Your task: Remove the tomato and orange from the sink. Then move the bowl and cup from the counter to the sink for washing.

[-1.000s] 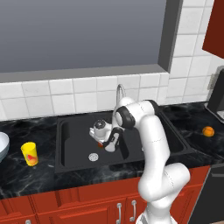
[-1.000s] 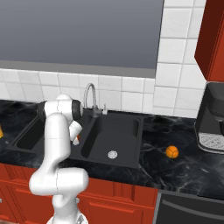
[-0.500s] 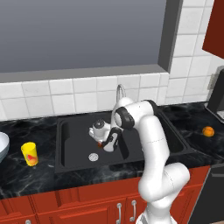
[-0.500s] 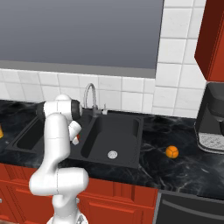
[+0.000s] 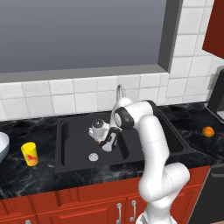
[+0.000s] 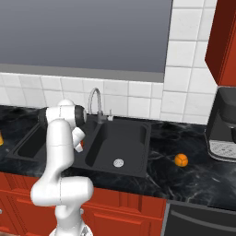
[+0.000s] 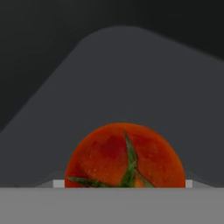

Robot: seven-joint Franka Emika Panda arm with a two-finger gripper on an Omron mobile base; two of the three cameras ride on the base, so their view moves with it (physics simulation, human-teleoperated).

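Pincer (image 5: 102, 142) is low in the left basin of the sink (image 5: 70, 131), right over the tomato (image 7: 124, 156). The jaws stand about tomato-wide and seem to touch it; fingertips are at its left and right edges.

Orange (image 5: 208, 131) already sits on the table (image 5: 192, 122) far right. Cup (image 5: 29, 154) and bowl (image 5: 2, 146) wait on the left.

Risk, my read: the round tomato squirts out sideways if the jaws close off-centre, then rolls toward the drain (image 5: 92, 156).
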